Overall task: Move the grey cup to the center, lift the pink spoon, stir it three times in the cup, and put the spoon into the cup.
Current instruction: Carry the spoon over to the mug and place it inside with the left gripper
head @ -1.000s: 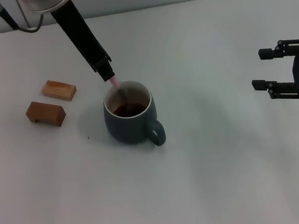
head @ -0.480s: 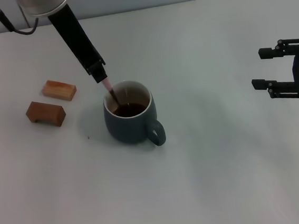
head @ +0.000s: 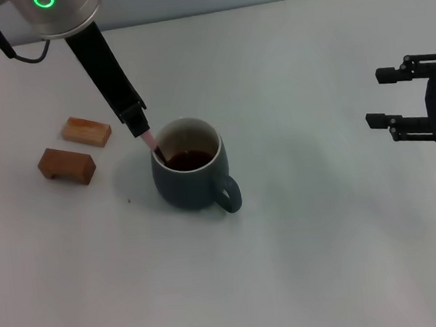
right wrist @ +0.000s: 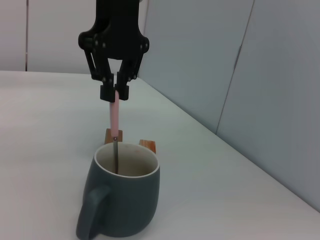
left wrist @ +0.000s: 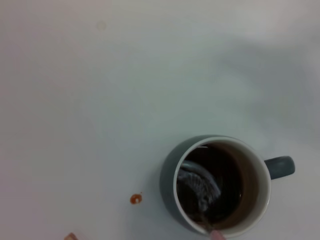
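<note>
The grey cup (head: 191, 178) stands mid-table with dark liquid inside and its handle toward the near right. The pink spoon (head: 151, 141) slants into it against the left rim. My left gripper (head: 140, 129) is shut on the spoon's pink handle just above the rim. In the left wrist view the cup (left wrist: 167, 186) is seen from above, with the spoon's metal bowl (left wrist: 200, 186) sunk in the liquid. The right wrist view shows the cup (right wrist: 125, 210), the spoon (right wrist: 115, 116) and the left gripper (right wrist: 115, 93) pinching it. My right gripper (head: 379, 98) hovers open at the far right, apart from everything.
Two brown wooden blocks (head: 87, 131) (head: 66, 165) lie left of the cup. A small reddish-brown spot (left wrist: 135, 199) marks the table near the cup. A grey wall runs along the table's back edge.
My left gripper has shifted left and slightly toward the front, sweeping the spoon from the cup's far side round to its left rim. The cup and the right arm have not moved.
</note>
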Robot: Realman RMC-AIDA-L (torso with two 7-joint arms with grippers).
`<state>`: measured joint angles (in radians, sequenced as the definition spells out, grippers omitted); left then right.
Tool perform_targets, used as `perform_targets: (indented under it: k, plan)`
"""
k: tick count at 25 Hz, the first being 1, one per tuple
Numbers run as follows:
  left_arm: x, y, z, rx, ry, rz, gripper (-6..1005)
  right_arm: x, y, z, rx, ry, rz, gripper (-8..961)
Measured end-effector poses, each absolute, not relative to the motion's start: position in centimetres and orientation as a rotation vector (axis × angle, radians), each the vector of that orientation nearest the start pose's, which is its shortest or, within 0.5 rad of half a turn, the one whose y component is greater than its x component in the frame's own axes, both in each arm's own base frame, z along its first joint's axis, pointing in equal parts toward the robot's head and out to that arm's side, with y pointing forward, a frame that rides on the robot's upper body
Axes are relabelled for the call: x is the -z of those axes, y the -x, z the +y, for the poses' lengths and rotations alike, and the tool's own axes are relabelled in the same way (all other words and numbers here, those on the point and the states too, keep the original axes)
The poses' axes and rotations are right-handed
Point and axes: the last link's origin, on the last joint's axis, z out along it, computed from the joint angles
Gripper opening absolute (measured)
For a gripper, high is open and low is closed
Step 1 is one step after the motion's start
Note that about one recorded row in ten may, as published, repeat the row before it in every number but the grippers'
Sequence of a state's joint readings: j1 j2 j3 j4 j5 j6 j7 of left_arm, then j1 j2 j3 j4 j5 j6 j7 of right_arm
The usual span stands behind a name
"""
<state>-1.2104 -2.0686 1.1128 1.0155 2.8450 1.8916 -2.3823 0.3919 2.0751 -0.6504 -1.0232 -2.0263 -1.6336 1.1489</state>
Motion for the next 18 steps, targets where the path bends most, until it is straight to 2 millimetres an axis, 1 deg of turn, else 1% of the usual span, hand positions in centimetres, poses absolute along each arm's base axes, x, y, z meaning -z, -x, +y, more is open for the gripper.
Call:
perform_targets:
  k: [2, 8, 11, 13, 18]
  plan:
    - [-2.0, 6.4, 40.0, -0.905, 2.754, -0.601, 191, -6.9, -27.8, 31.7, -0.410, 2.618, 0.084, 651]
    - [-2.3, 5.8, 40.0, -0.845, 2.770, -0.596, 418, -6.9, -27.9, 31.8, -0.411, 2.614, 0.085, 651]
    - [-2.5, 5.6, 40.0, -0.836, 2.770, -0.589, 482, -7.0, -27.9, 31.8, -0.413, 2.610, 0.088, 651]
    - [-2.7, 4.9, 39.7, -0.811, 2.789, -0.568, 525, -7.0, -27.9, 31.8, -0.412, 2.608, 0.088, 650]
    - [-3.1, 3.8, 39.2, -0.757, 2.835, -0.550, 632, -7.1, -27.9, 31.9, -0.410, 2.604, 0.087, 650]
